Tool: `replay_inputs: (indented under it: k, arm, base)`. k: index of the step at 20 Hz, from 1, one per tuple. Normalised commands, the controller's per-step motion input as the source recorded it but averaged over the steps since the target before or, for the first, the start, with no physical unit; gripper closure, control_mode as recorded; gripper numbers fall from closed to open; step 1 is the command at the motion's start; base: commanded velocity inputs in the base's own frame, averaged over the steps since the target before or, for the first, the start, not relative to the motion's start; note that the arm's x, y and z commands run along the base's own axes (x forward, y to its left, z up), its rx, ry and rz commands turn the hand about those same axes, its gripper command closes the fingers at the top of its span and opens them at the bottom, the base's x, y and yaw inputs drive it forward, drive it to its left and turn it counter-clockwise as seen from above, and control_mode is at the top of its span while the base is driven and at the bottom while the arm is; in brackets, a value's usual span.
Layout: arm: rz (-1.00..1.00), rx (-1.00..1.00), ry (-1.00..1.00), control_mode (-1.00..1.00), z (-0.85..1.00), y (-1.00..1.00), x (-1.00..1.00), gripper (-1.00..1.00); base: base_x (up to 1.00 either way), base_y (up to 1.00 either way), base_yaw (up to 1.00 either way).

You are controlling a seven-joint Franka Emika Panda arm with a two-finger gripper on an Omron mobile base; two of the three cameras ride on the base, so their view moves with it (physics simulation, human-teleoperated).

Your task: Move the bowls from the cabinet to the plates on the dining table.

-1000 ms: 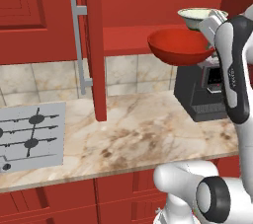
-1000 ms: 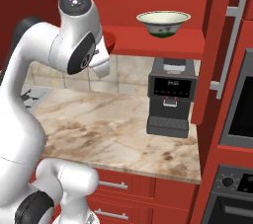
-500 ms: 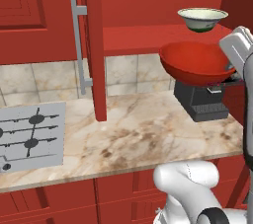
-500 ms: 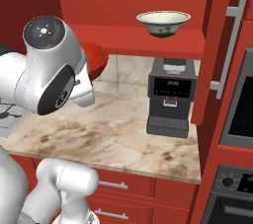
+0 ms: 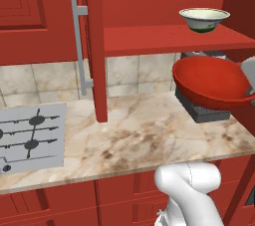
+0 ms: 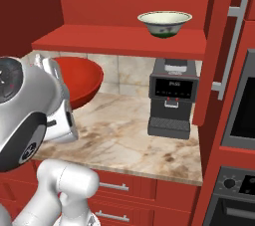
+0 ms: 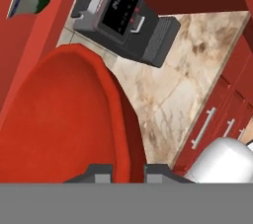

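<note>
The claw (image 7: 127,171) pinched the rim of the wide glossy red bowl (image 7: 64,119), carrying it tilted, clear of the red cabinet shelf (image 5: 169,38) above. Beyond it stood the black coffee machine (image 6: 171,98); farther up, the cream-white green-footed bowl (image 6: 164,23) waited on the shelf. Open marble counter (image 5: 144,138) lay below.

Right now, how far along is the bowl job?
Done: cabinet door open and the red bowl is off the shelf. In hand: the tool is shut on its rim, holding it above the counter. Left: carry it to a plate, then fetch the cream bowl still on the shelf.
</note>
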Motion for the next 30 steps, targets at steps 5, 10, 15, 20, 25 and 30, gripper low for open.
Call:
replay_inputs:
  k: [5,10,15,20,25,30]
  arm:
    - [-0.04,0.00,0.00,-1.00,0.00,0.00,-0.53,1.00]
    - [-0.01,0.00,0.00,-1.00,0.00,0.00,-0.11,1.00]
    - [0.00,0.00,0.00,-1.00,0.00,0.00,0.00,1.00]
    - [0.00,0.00,0.00,-1.00,0.00,0.00,0.00,1.00]
    - [0.00,0.00,0.00,-1.00,0.00,0.00,0.00,1.00]
    - [0.00,0.00,0.00,-1.00,0.00,0.00,0.00,1.00]
  base:
    - [0.00,0.00,0.00]
    - [0.00,0.00,0.00]
    - [0.00,0.00,0.00]
    - [0.00,0.00,0.00]
    - [0.00,0.00,0.00]
    - [0.00,0.00,0.00]
